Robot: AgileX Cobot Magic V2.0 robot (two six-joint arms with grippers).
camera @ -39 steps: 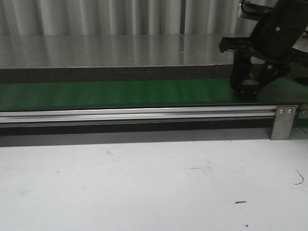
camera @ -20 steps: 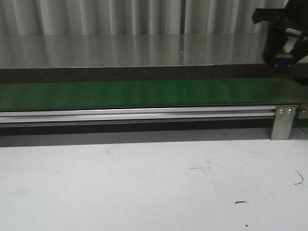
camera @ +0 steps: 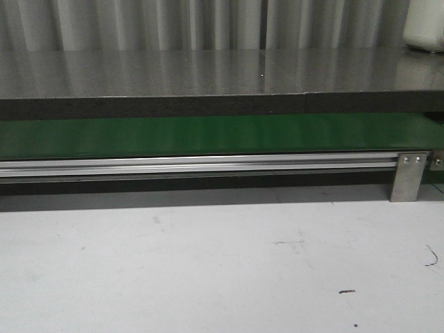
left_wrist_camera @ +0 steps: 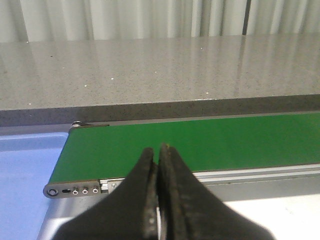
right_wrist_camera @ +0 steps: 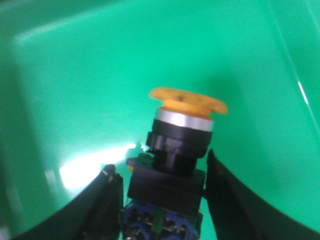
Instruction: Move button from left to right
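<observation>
The button (right_wrist_camera: 182,130), with an orange-yellow cap, a silver collar and a black boxy body on a blue base, sits between the fingers of my right gripper (right_wrist_camera: 160,162). The gripper is shut on its body and holds it over the inside of a green bin (right_wrist_camera: 75,75). My left gripper (left_wrist_camera: 158,150) is shut and empty, hovering at the near edge of the green belt (left_wrist_camera: 200,142), close to the belt's left end. Neither gripper shows in the front view, where the belt (camera: 208,135) carries nothing.
A grey stone-look counter (camera: 173,69) runs behind the belt. An aluminium rail (camera: 201,165) with a bracket (camera: 409,177) runs along its front. A blue tray (left_wrist_camera: 25,175) lies beyond the belt's left end. A white object (camera: 424,24) stands at the back right.
My right gripper lifted the button off the belt's right end, then moved up and to the right, out of the front view. The left gripper shows only now.
</observation>
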